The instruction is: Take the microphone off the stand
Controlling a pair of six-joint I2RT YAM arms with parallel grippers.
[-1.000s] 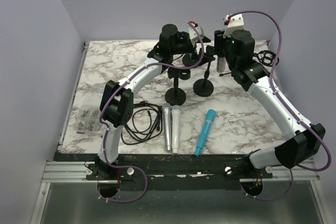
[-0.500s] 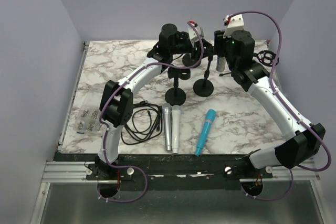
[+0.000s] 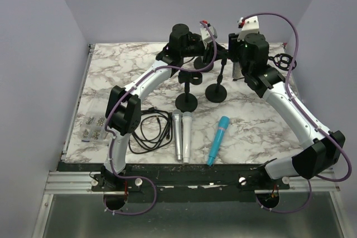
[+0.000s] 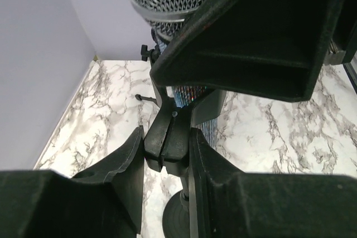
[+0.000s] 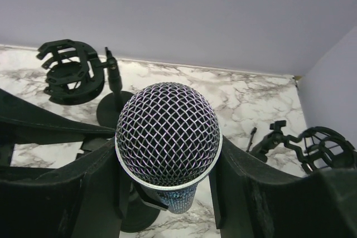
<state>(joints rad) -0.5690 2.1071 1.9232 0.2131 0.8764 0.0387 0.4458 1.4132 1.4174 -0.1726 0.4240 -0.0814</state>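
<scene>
Toward the back of the marble tabletop (image 3: 128, 71) both arms reach in to the same spot. The microphone (image 5: 167, 132) stands upright there, its round mesh head uppermost and its blue patterned body running down toward the clip of the stand (image 4: 167, 137). From these views I cannot tell whether the body is seated in the clip or just clear of it. The right pincer (image 5: 170, 189) is closed about halfway on the microphone, one black finger (image 5: 95, 193) on each side of the body just under the head. The left pincer (image 4: 167, 160) is drawn in tight and clamps the stand's clip between its two pads, with the stand's round base showing below. In the overhead view a second stand (image 3: 187, 102) sits just to the left of the first. Nearer the arms' bases, two silver microphones (image 3: 182, 136) lie side by side, close together. A teal microphone (image 3: 218, 140) lies at a slant to their right, apart from them. A coil of black cable (image 3: 150, 129) rests just left of the silver pair, and a few small grey parts (image 3: 92, 128) lie by the left edge. A black spider mount (image 5: 72, 71) stands on its own base near the back wall, and another (image 5: 321, 149) sits by the right corner.
</scene>
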